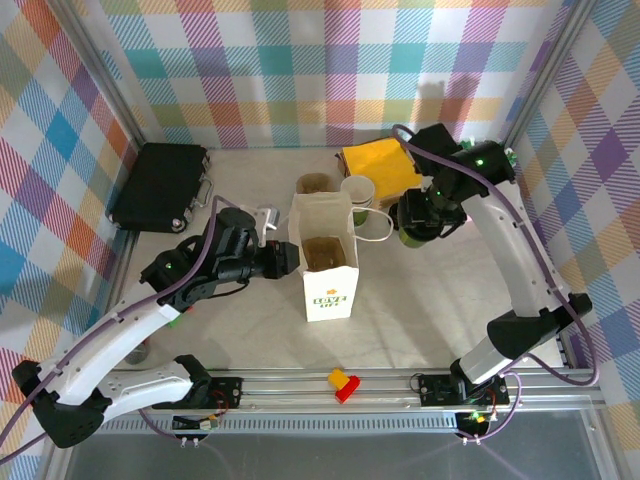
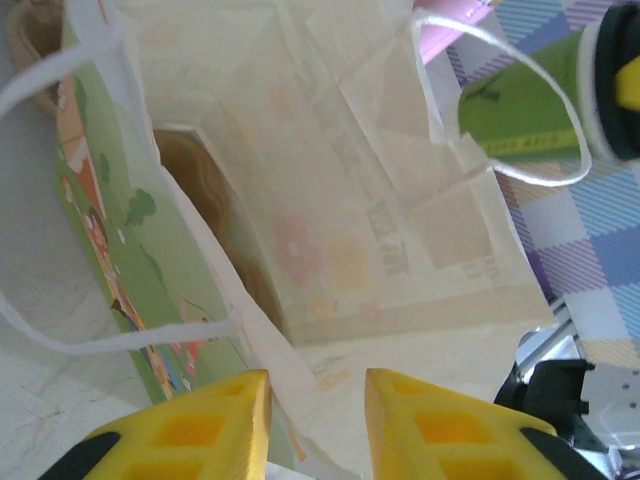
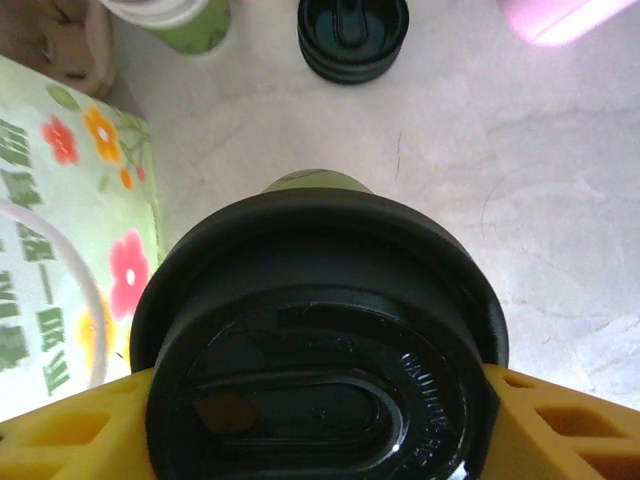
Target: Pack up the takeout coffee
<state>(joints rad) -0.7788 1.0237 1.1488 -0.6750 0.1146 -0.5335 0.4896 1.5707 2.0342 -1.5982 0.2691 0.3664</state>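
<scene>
The takeout coffee (image 3: 318,300), a green cup under a round black lid, sits between the yellow fingers of my right gripper (image 3: 315,425), which is shut on it. From above, that gripper (image 1: 418,228) holds the cup (image 1: 410,238) just right of the white paper bag (image 1: 328,275). The bag stands upright and open in the middle of the table. My left gripper (image 1: 285,258) is at the bag's left rim. In the left wrist view its fingers (image 2: 215,425) straddle the bag's wall (image 2: 290,390) with a gap still between them. The cup (image 2: 520,110) shows beyond the bag's handle.
Behind the bag stand a stack of lidless cups (image 1: 358,190) and a brown holder (image 1: 313,184). A yellow cloth (image 1: 380,165) lies at the back right. A black case (image 1: 160,185) is at the back left. A black lid and a pink cup (image 3: 565,18) stand beyond the coffee.
</scene>
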